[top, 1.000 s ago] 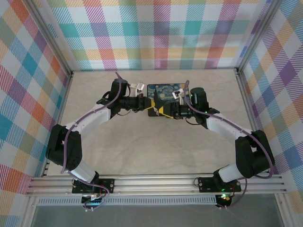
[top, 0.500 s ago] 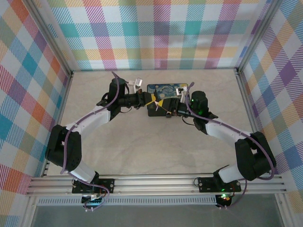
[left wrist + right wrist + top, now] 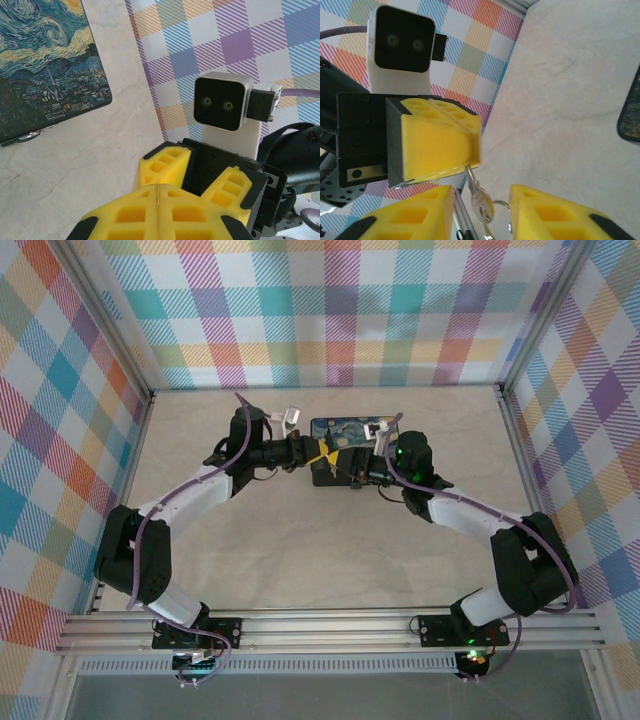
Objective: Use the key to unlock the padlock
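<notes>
Left gripper (image 3: pixel 472 155): clenched on one end of the key (image 3: pixel 479 202), which hangs from its fingertips with the ring. The key's long axis runs along the gap of the right gripper (image 3: pixel 482 192), whose jaws stand parted on either side, touching nothing. A metal fitting (image 3: pixel 27 137) at the edge of the painted case (image 3: pixel 50 75) may be the padlock, though it is too small to tell. Pale marbled table (image 3: pixel 300 540); plaid walls (image 3: pixel 330 320).

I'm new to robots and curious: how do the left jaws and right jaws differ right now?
The left jaws are pressed shut, pinching a key; the right jaws stand apart, gripping nothing. The key sticks out of the left jaws and reaches into the gap between the right jaws. Both are yellow and face each other.
</notes>
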Controlling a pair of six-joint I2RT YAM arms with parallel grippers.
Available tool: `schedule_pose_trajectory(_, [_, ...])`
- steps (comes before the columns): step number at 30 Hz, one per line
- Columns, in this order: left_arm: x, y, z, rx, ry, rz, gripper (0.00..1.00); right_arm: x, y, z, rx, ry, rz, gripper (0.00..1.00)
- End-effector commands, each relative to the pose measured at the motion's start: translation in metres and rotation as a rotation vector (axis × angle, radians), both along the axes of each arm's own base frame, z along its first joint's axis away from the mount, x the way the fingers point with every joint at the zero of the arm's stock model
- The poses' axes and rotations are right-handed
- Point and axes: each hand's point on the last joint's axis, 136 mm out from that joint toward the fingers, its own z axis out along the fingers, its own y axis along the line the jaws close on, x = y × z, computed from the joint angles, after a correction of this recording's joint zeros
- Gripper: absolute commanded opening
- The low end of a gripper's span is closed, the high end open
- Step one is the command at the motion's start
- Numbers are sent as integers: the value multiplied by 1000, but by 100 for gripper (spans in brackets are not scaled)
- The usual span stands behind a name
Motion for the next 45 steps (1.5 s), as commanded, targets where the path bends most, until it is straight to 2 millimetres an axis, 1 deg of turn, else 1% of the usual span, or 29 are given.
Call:
schedule_pose_trajectory(1, [-4, 4, 19, -26, -63, 2, 0, 0, 9, 20, 42, -59, 36, 30])
schedule_pose_trajectory(2, [-4, 5, 19, -25, -63, 6, 0, -1, 10, 19, 44, -49, 43, 27])
schedule_pose_trajectory(3, [-4, 6, 19, -24, -62, 12, 0, -1, 11, 24, 61, -68, 47, 24])
schedule_pose_trajectory(4, [-4, 7, 19, -25, -64, 16, 0, -2, 12, 24, 67, -63, 51, 20])
schedule_pose_trajectory(6, [-3, 9, 20, -31, -65, 29, 0, -3, 12, 22, 81, -49, 50, 15])
schedule_pose_trajectory(13, [-7, 10, 23, -44, -72, 21, 0, 0, 9, 21, 143, -25, 16, 8])
schedule_pose_trajectory(15, [-8, 11, 23, -45, -73, 22, 0, 1, 8, 22, 153, -26, 11, 4])
schedule_pose_trajectory(17, [-10, 12, 23, -45, -73, 20, 0, 1, 8, 23, 156, -33, 10, 2])
schedule_pose_trajectory(21, [-9, 15, 16, -21, -58, 43, 1, 0, 4, 22, 127, -36, -14, 0])
schedule_pose_trajectory(22, [-8, 17, 14, -14, -55, 51, 9, 0, 3, 19, 106, -28, -16, 0])
schedule_pose_trajectory(23, [-7, 17, 14, -10, -53, 58, 22, -2, 3, 17, 81, -28, -15, 0])
schedule_pose_trajectory(24, [-6, 18, 13, -8, -52, 64, 28, -3, 2, 16, 64, -29, -13, 0])
schedule_pose_trajectory(26, [-6, 18, 17, -12, -60, 61, 37, -7, 0, 9, 12, -19, -4, 0])
schedule_pose_trajectory(29, [-6, 17, 18, -5, -65, 52, 42, -12, -2, 3, -54, -14, 9, 0])
schedule_pose_trajectory(35, [-2, 23, 7, 78, -57, 82, 46, -18, -13, -11, -191, -12, 8, 0])
schedule_pose_trajectory(36, [-1, 24, 4, 101, -54, 92, 46, -19, -15, -14, -209, -8, 5, 0])
schedule_pose_trajectory(37, [0, 27, -3, 150, -46, 110, 46, -20, -19, -17, -230, -6, -2, 0])
schedule_pose_trajectory(40, [-5, 29, -23, 335, -70, 148, 46, -22, -38, -32, -296, 22, -34, 0])
schedule_pose_trajectory(42, [-10, 26, -38, 442, -87, 179, 48, -21, -59, -44, -344, 58, -77, 0])
schedule_pose_trajectory(45, [-20, 17, -63, 581, -125, 232, 52, -22, -96, -64, -430, 117, -158, 0])
